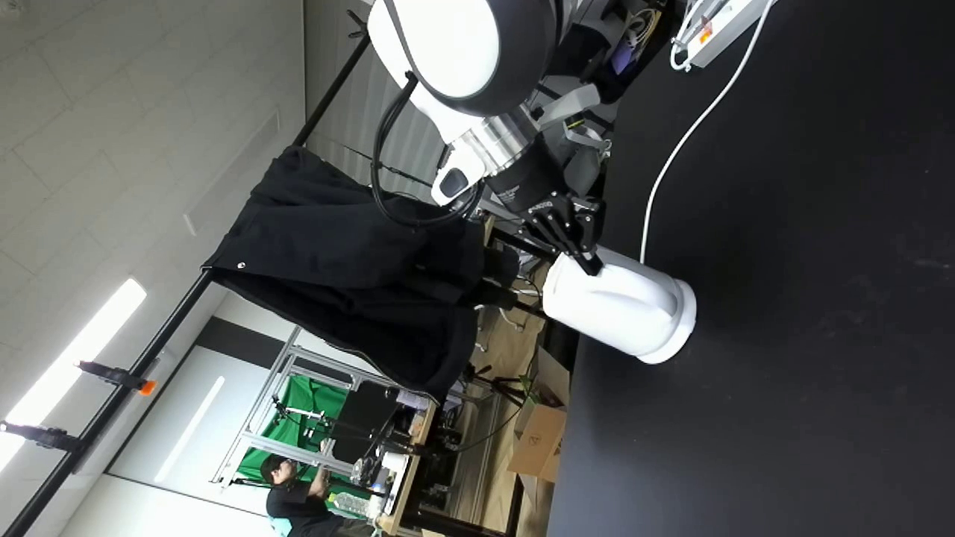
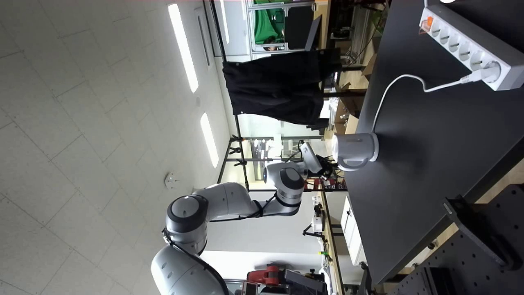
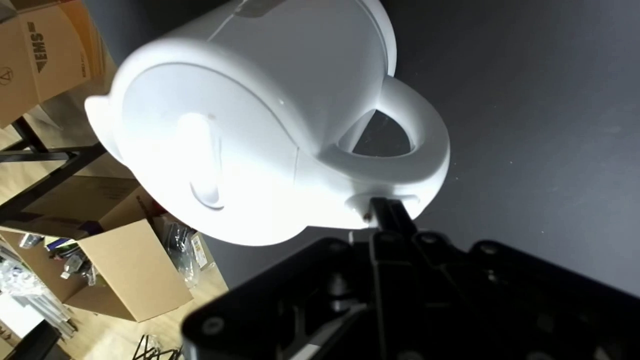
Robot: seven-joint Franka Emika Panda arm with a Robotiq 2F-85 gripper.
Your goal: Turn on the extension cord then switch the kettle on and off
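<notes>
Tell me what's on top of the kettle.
The electric kettle has a lid with a raised grip. The shut claw is at an oval recess on the handle; whether it touches is unclear. It covers part of that recess, so whatever lies beneath is hidden.

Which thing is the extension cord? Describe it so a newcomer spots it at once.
On the dark table, find the white kettle. Follow its cable to a plug in the extension cord, a long white block. Unlike the rounded kettle, it is straight-edged, with a row of sockets and an orange switch at one end.
</notes>
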